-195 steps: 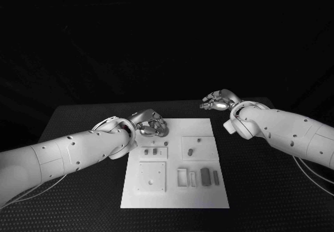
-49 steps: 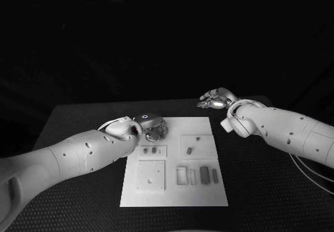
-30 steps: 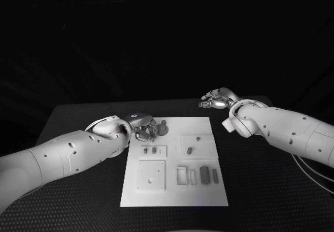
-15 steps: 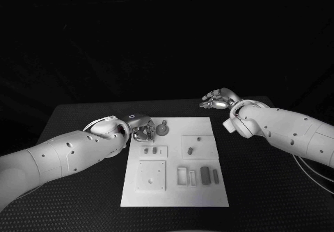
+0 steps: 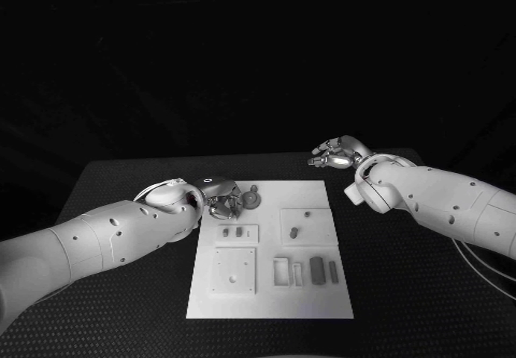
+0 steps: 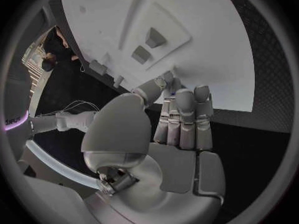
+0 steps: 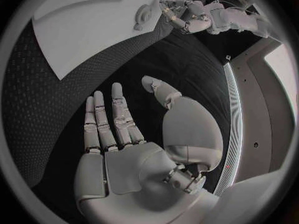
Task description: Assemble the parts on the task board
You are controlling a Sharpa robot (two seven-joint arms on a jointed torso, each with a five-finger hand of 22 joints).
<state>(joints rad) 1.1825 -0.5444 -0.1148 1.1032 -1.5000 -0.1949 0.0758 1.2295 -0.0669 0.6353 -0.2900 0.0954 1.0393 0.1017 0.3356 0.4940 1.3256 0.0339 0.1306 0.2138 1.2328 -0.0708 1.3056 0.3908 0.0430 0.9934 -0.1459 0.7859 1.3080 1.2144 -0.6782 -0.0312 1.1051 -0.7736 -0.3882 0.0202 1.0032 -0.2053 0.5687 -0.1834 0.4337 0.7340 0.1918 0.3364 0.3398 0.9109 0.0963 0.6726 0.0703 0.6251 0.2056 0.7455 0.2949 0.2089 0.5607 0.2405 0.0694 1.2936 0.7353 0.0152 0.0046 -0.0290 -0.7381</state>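
We see a dim scene: the board [image 5: 271,253] glows pale against the black table [image 5: 129,298], and the room beyond the hands is dark. Glints sit on the left hand [image 5: 223,198]. Wrist views bend edges strongly toward their rims.

A robotics lab test bench: a black, dotted-mat worktop [image 5: 129,313] against darkness, carrying a flat white plastic task board [image 5: 274,302] at the frame's centre, flanked by white robot arms.
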